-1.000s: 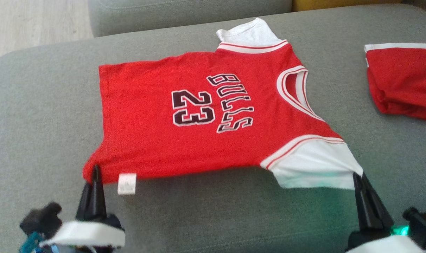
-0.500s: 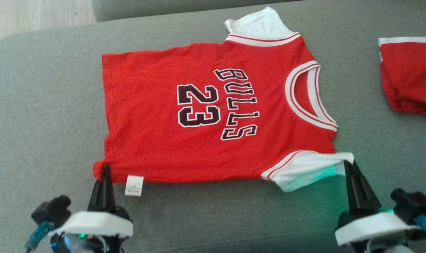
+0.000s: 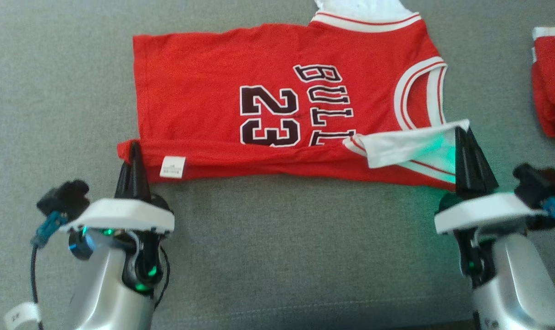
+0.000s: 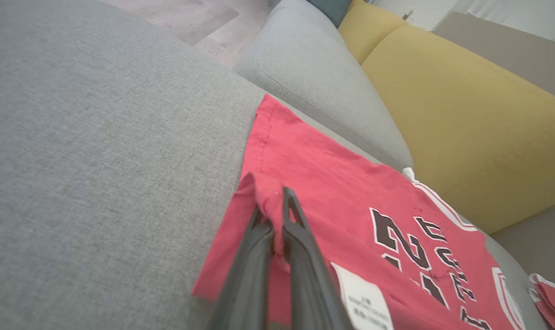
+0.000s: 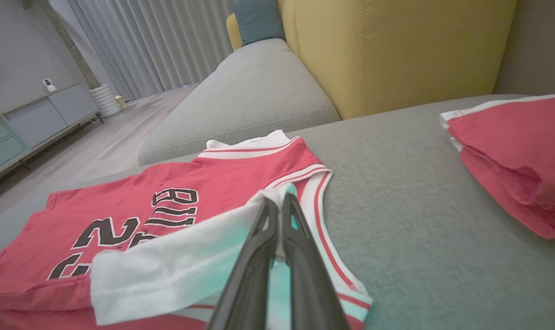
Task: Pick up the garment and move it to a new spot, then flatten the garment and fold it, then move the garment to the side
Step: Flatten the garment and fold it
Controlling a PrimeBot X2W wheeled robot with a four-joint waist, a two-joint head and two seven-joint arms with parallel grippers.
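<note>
The garment [image 3: 277,91] is a red jersey with white sleeves, black "23" and "BULLS" lettering, lying on the grey sofa cushion [image 3: 282,256]. Its near edge is folded over onto the body, with a white label [image 3: 172,166] showing. My left gripper [image 3: 133,149] is shut on the garment's near hem corner [image 4: 263,192]. My right gripper [image 3: 463,135] is shut on the near white sleeve [image 5: 185,261], lifted over the lettering. The far sleeve [image 3: 364,7] lies at the top edge.
A second folded red and white garment [image 3: 552,87] lies at the right on the same cushion [image 5: 515,156]. A yellow backrest [image 5: 396,50] and another grey cushion [image 5: 250,101] stand behind. Wooden floor [image 4: 190,23] lies beyond the cushion's far left.
Both grippers have carried the garment's near edge forward over its body, covering the lower part of the lettering. The head camera has tilted down, shifting the whole picture.
</note>
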